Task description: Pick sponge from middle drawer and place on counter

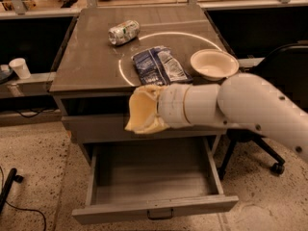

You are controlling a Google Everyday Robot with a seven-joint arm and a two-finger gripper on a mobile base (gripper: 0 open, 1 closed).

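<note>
Counter (86, 66) edge | gripper (147, 110) level with it, above open middle drawer (154, 208) | fingers clamped on sponge (138, 115)

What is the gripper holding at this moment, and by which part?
The gripper holds the sponge by the end nearest the wrist, in the air above the open middle drawer.

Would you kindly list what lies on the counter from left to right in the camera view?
Crushed can, blue snack bag, white bowl; the gripper holds the sponge just before the counter.
</note>
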